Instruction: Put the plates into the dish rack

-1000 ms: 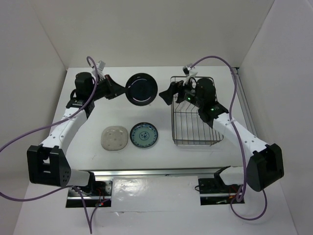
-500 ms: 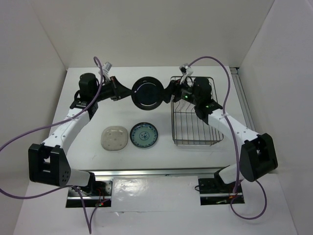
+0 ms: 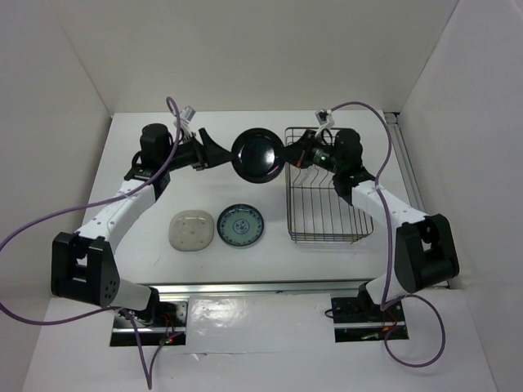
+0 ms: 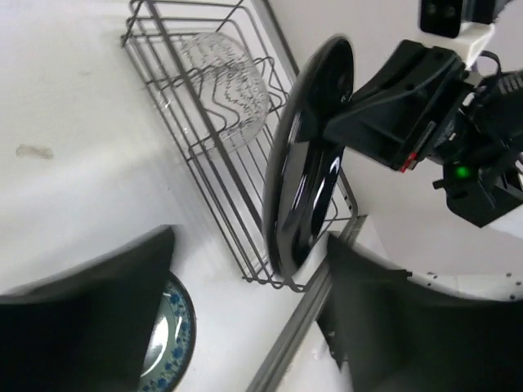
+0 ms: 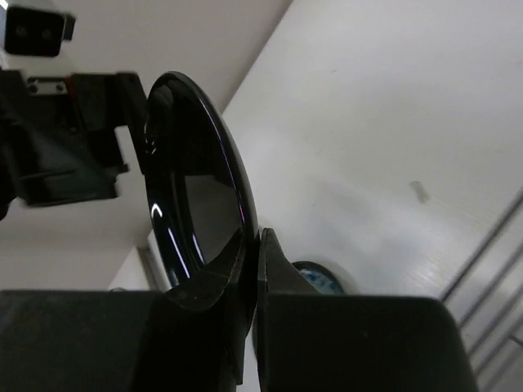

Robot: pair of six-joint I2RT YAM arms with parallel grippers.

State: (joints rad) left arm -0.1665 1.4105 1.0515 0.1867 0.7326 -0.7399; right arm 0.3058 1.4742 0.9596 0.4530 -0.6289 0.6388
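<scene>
A glossy black round plate hangs roughly flat in the air, just left of the dish rack. My right gripper is shut on its right rim; in the right wrist view the fingers pinch the plate. At the plate's left edge my left gripper stands open. In the left wrist view its jaws are spread wide and clear of the plate. A clear plate stands among the rack's tines. The beige plate and blue-and-white plate lie flat on the table.
The wire rack sits at the right of the table, with a rail beyond it. White walls close in the back and both sides. Purple cables loop over both arms.
The black plate moved right toward the rack. My right gripper came in and shut on its right rim, and my left gripper opened and let go of it.
</scene>
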